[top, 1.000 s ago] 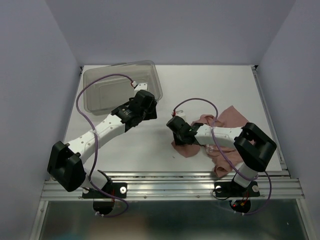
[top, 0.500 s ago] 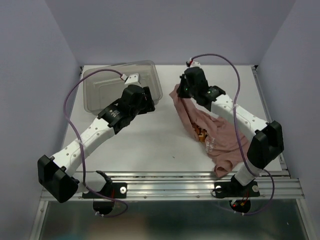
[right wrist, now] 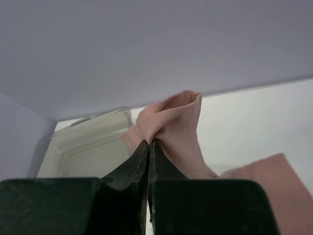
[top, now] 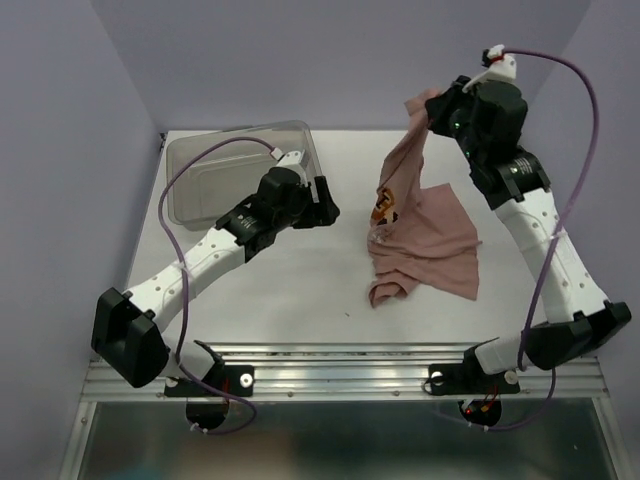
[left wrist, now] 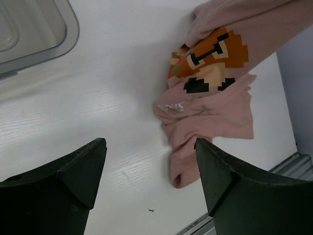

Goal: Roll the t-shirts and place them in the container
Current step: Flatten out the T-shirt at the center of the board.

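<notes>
The dusty-pink t-shirt (top: pixel 425 235) hangs from my right gripper (top: pixel 432 107), which is raised high over the table's back and shut on a fold of its cloth (right wrist: pixel 171 115). The shirt's lower part lies crumpled on the white table, with the orange printed graphic (top: pixel 385 205) facing left. In the left wrist view the shirt (left wrist: pixel 210 112) and its graphic (left wrist: pixel 212 54) show at the upper right. My left gripper (top: pixel 328 205) is open and empty, left of the shirt and apart from it, above the table (left wrist: pixel 98 112).
A clear plastic bin (top: pixel 240 170) stands at the back left, just behind my left arm; its corner shows in the left wrist view (left wrist: pixel 34 29). A metal rail (top: pixel 340 370) runs along the table's near edge. Grey walls close in the sides and back.
My right gripper has gone from low at the table's near right to high at the back, lifting the shirt by one edge. My left gripper has shifted slightly right.
</notes>
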### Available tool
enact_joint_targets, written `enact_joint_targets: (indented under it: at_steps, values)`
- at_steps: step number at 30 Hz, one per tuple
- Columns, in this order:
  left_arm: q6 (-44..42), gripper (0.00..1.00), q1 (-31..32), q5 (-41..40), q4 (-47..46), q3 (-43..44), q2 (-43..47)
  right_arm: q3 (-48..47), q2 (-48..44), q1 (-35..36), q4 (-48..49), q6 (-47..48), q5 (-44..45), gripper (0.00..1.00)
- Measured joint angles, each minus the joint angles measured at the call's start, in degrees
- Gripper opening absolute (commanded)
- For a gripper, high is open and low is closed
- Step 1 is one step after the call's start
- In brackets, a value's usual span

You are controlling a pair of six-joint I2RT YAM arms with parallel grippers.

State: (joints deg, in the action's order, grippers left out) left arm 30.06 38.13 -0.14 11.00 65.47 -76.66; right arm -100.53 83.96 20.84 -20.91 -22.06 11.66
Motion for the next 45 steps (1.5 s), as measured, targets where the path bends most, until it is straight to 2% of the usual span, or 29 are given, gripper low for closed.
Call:
enact_joint_targets:
  at_steps: [7,12,17,23,29,35,38,41,42,44,45]
  values:
    - [2.6,0.85,0.0,6.7,-5.7,1.6,-9.4,15.1,-19.2,-2.8,-2.4,1.7,7.7,0.01]
    - [5.1,0.85,-0.2,10.6,-9.0,7.0,-16.8,20.0,-26.6,-2.8,-6.6,1.2,11.4,0.01]
    - [7.1,0.89,-0.4,17.4,-13.9,15.1,-24.5,22.4,-29.2,-2.8,-11.8,0.3,15.2,0.01]
    - [7.3,0.89,0.8,24.1,-15.3,22.5,-34.1,24.6,-31.8,-2.8,-17.4,-1.3,18.3,0.01]
    - [7.7,0.89,3.0,29.0,-15.9,26.4,-41.1,24.6,-32.2,-2.8,-18.9,-2.2,18.8,0.01]
    - [9.7,0.84,5.1,31.0,-17.6,30.0,-45.4,24.6,-31.1,-2.8,-19.1,-2.8,18.6,0.01]
    - [10.7,0.78,5.7,31.5,-18.7,31.7,-47.4,25.2,-30.7,-2.8,-19.1,-3.1,18.3,0.01]
    - [11.5,0.63,6.0,31.8,-19.1,33.6,-49.3,25.7,-30.5,-2.8,-19.4,-3.3,17.9,0.01]
    - [12.0,0.50,6.2,31.9,-19.3,34.2,-50.0,25.8,-30.3,-2.8,-19.4,-3.3,17.9,0.01]
    - [12.9,0.32,6.3,32.1,-20.0,34.9,-51.0,26.1,-30.2,-2.8,-19.4,-3.4,17.5,0.01]
    - [13.3,0.10,6.3,32.2,-20.4,34.9,-51.3,26.3,-30.2,-2.8,-19.4,-3.5,17.4,0.01]
